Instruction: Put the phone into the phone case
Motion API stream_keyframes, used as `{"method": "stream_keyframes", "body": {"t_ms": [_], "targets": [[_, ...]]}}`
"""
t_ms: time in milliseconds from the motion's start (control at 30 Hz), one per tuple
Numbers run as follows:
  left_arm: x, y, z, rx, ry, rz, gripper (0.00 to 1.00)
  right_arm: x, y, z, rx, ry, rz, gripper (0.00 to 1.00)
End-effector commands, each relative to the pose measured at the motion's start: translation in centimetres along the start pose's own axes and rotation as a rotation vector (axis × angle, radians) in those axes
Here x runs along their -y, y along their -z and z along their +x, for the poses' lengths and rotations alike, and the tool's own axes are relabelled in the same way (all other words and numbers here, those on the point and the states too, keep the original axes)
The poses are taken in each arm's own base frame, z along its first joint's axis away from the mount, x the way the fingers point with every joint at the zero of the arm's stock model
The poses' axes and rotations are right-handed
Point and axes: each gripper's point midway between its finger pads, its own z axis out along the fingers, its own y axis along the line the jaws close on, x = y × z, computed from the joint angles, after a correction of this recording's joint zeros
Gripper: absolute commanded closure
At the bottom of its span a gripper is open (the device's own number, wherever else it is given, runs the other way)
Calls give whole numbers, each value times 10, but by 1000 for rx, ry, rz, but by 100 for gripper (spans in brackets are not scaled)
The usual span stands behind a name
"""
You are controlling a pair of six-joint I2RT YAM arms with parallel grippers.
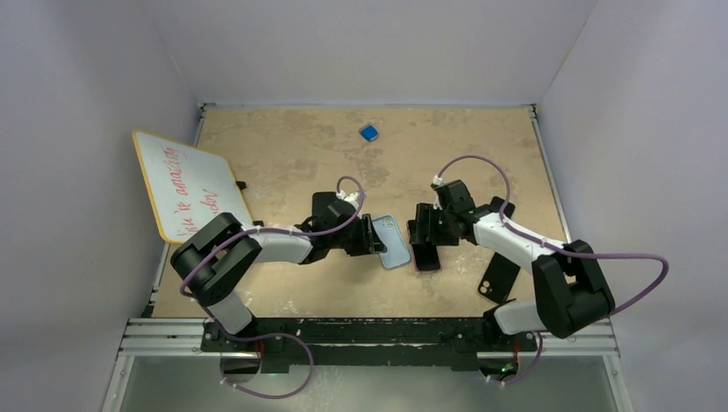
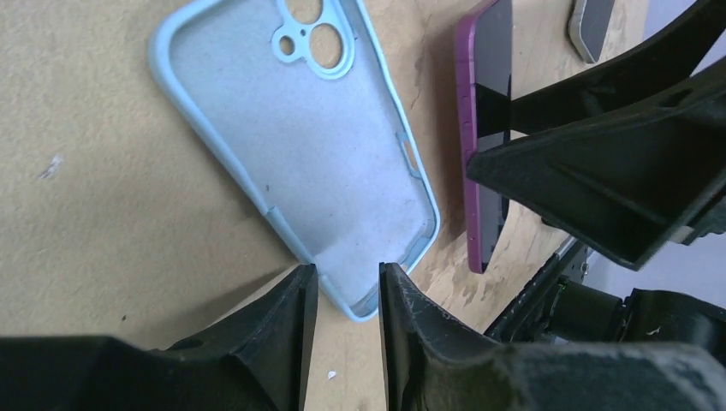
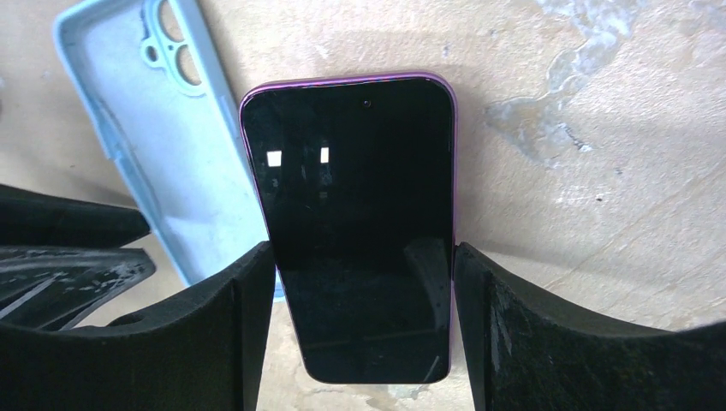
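Note:
The light blue phone case [image 1: 394,242] lies inside-up on the wooden table, also in the left wrist view [image 2: 300,145] and the right wrist view [image 3: 184,163]. The purple phone [image 1: 426,258] with a dark screen sits just right of it. My right gripper [image 3: 364,253] is shut on the phone [image 3: 355,214], one finger on each long edge. In the left wrist view the phone [image 2: 484,128] looks tilted, its purple side towards the case. My left gripper [image 2: 347,274] is narrowly open, its tips straddling the case's near corner.
A whiteboard [image 1: 185,184] with red writing leans at the left wall. A small blue object [image 1: 369,132] lies at the far middle. A black case-like object [image 1: 498,279] lies beside the right arm. A metal rail [image 1: 369,330] runs along the near table edge.

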Motion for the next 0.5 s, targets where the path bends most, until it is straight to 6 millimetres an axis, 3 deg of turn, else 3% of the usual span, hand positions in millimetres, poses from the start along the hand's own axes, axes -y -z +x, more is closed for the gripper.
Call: {"method": "stream_keyframes", "body": {"t_ms": [0, 233, 300, 367, 467], "targets": [[10, 15, -10, 58, 2, 55, 66, -27, 13, -11, 43, -33, -116, 60], [-6, 62, -59, 208, -56, -49, 52, -56, 33, -28, 98, -36, -208, 61], [-6, 81, -75, 271, -83, -83, 43, -66, 38, -32, 113, -33, -236, 61], [-3, 103, -85, 322, -124, -113, 17, -76, 43, -38, 130, -21, -263, 61], [3, 132, -99, 397, -175, -150, 11, -87, 44, -46, 157, -8, -276, 61]]}}
